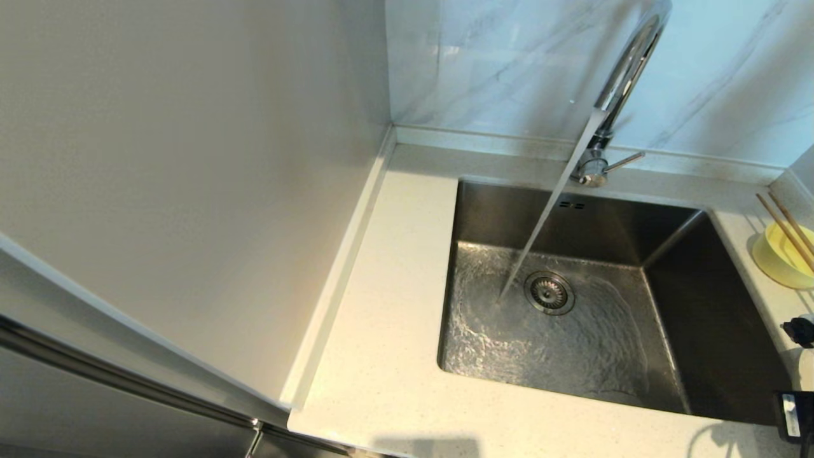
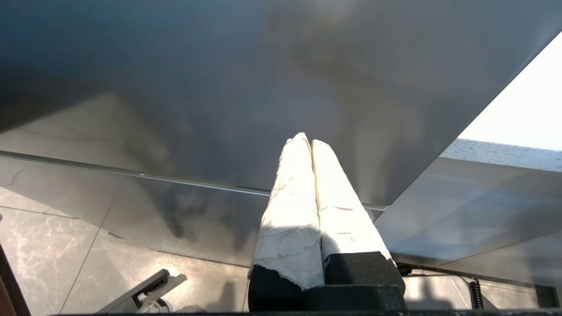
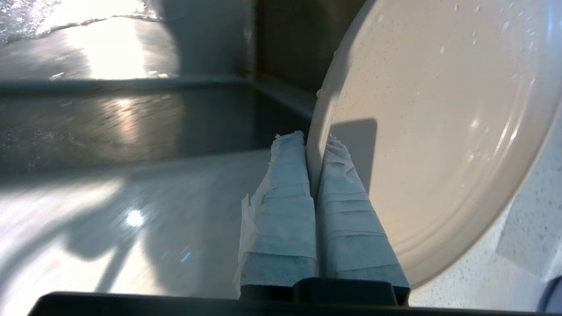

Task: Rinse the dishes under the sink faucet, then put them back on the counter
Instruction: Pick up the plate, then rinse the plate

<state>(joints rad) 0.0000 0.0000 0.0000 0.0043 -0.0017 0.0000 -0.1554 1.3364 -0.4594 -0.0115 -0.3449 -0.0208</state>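
Note:
My right gripper (image 3: 312, 142) is shut on the rim of the white dish (image 3: 439, 131), which stands on edge with water drops on its face, over the speckled counter (image 3: 535, 228) beside the sink (image 3: 109, 118). In the head view the dish is out of sight. The chrome faucet (image 1: 620, 76) pours a stream (image 1: 540, 229) into the sink (image 1: 483, 210), just left of the drain strainer (image 1: 548, 292). The pale yellow bowl (image 1: 779, 257) sits on the counter at the far right with the chopsticks (image 1: 785, 229) across it. My left gripper (image 2: 307, 141) is shut and empty, low beside a grey cabinet panel.
A tall pale side wall (image 1: 191, 159) borders the counter (image 1: 388, 305) on the left. The faucet's side lever (image 1: 626, 160) sticks out to the right. Black parts of my right arm (image 1: 800, 331) show at the right edge.

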